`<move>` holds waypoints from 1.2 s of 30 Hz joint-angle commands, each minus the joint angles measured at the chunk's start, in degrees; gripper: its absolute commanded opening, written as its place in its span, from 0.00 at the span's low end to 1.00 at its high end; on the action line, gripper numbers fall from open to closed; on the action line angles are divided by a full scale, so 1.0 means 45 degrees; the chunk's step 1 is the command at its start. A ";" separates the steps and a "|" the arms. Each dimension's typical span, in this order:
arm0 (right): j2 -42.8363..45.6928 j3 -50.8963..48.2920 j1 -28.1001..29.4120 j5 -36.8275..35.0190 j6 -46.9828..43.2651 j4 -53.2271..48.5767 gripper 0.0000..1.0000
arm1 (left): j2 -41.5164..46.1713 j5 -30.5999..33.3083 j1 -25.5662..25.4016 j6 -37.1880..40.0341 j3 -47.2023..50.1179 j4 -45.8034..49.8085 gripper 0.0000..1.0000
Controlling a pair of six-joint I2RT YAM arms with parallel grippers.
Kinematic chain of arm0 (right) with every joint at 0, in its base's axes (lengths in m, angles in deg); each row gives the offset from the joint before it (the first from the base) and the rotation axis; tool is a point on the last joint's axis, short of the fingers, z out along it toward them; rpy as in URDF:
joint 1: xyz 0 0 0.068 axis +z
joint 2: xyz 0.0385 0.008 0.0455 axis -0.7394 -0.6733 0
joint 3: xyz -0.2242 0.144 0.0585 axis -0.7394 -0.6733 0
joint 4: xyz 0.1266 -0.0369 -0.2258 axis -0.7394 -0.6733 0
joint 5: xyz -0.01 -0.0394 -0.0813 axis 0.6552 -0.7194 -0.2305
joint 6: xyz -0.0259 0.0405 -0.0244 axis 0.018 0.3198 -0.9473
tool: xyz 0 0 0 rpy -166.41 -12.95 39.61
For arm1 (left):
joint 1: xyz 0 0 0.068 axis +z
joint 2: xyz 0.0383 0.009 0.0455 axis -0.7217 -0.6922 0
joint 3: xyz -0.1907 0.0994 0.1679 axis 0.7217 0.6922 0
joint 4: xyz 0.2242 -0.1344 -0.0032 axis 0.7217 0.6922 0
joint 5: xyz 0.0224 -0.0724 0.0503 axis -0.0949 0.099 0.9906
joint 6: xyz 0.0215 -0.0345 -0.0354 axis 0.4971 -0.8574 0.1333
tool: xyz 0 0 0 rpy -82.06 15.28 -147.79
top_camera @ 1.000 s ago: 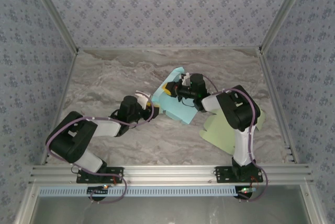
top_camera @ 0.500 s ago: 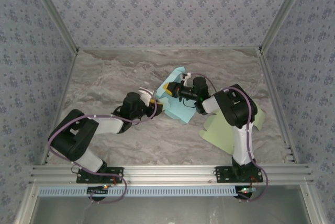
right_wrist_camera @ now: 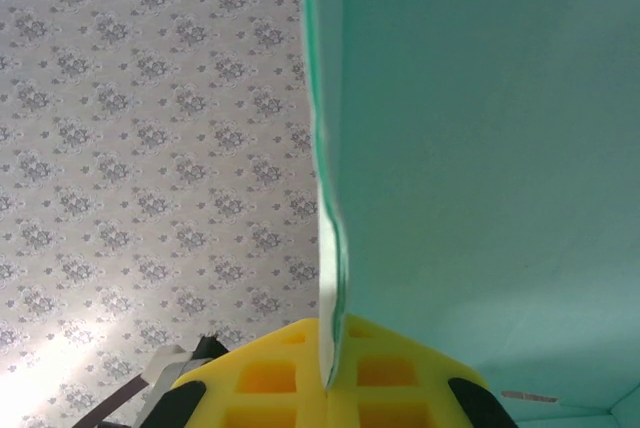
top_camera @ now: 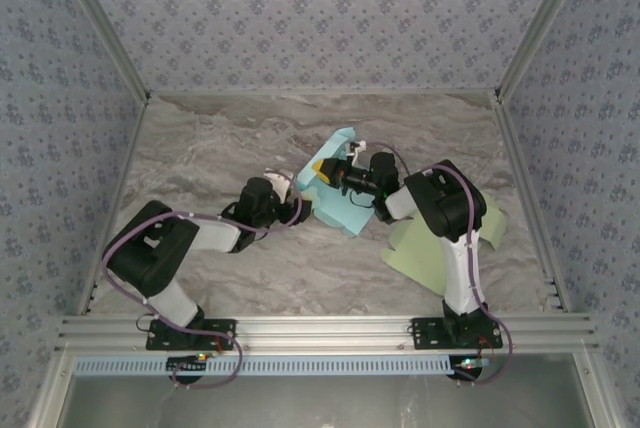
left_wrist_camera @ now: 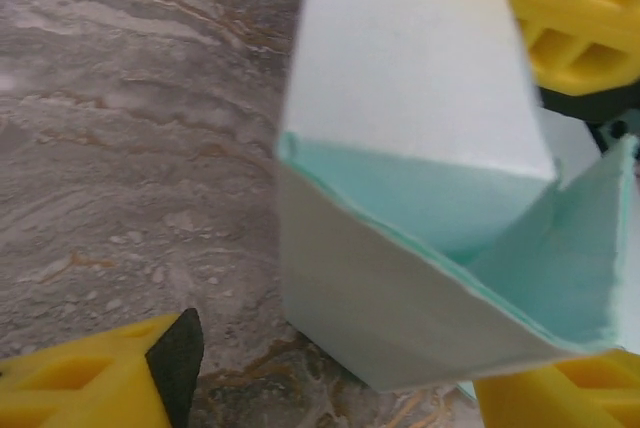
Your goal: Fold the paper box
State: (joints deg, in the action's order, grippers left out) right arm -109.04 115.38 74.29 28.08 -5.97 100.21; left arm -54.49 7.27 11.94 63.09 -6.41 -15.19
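The paper box (top_camera: 338,200), pale teal and partly folded, lies mid-table. My right gripper (top_camera: 338,176) is shut on one raised wall of it; in the right wrist view the wall's edge (right_wrist_camera: 328,248) runs straight down into the closed yellow fingers (right_wrist_camera: 270,378). My left gripper (top_camera: 297,200) stands open at the box's left corner. In the left wrist view the box (left_wrist_camera: 400,278) sits between the spread fingertips (left_wrist_camera: 120,378), with bare table showing beside the left pad. The left gripper (left_wrist_camera: 335,393) is not clamping it.
A pale green paper sheet (top_camera: 432,246) lies on the table beneath the right arm. Patterned walls (top_camera: 320,18) close in the marble table (top_camera: 200,148) on three sides. A metal rail (top_camera: 320,330) runs along the near edge.
The left gripper has moved right up to the box's corner and opened wider. The right gripper has kept its grip, shifting slightly right with the box.
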 commanded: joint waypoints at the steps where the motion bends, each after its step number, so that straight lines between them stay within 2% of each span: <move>1: -0.0374 -0.0051 0.0069 -0.0044 0.0033 0.0237 0.00 | -0.0324 0.0834 -0.0083 -0.0083 -0.0768 -0.0401 0.75; 12: -0.0427 -0.0135 0.0429 -0.0287 0.0442 0.0588 0.00 | -0.1548 0.0744 -0.0102 -0.0550 -0.1685 -0.0657 0.79; 16: -0.0502 -0.0015 0.0404 0.0077 0.0429 0.0557 0.00 | -0.1793 0.0712 -0.0112 -0.0315 -0.1863 -0.0451 0.79; 21: -0.0294 0.0018 0.0290 0.0373 0.0293 0.0446 0.01 | -0.2204 0.0070 -0.0104 0.0009 -0.1881 -0.0998 0.75; 24: -0.0103 -0.0058 0.0258 0.0357 0.0258 0.0300 0.07 | -0.2298 -0.0083 -0.0101 -0.0167 -0.1978 -0.0892 0.68; 27: 0.0035 -0.0122 0.0402 0.0267 0.0164 0.0131 0.17 | -0.2308 -0.0283 -0.0115 -0.0250 -0.2087 -0.0727 0.55; 28: 0.0062 -0.0156 0.0450 0.0182 0.0139 0.0103 0.21 | -0.2315 -0.0302 -0.0121 -0.0274 -0.2138 -0.0641 0.54; 36: 0.0386 -0.0619 0.0377 -0.0059 -0.0445 0.0187 0.39 | -0.2333 -0.0047 -0.0121 -0.0977 -0.2118 -0.0601 0.48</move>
State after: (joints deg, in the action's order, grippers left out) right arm -109.65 113.78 76.21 27.67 -5.28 101.21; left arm -64.13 6.96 11.56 60.43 -14.43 -17.07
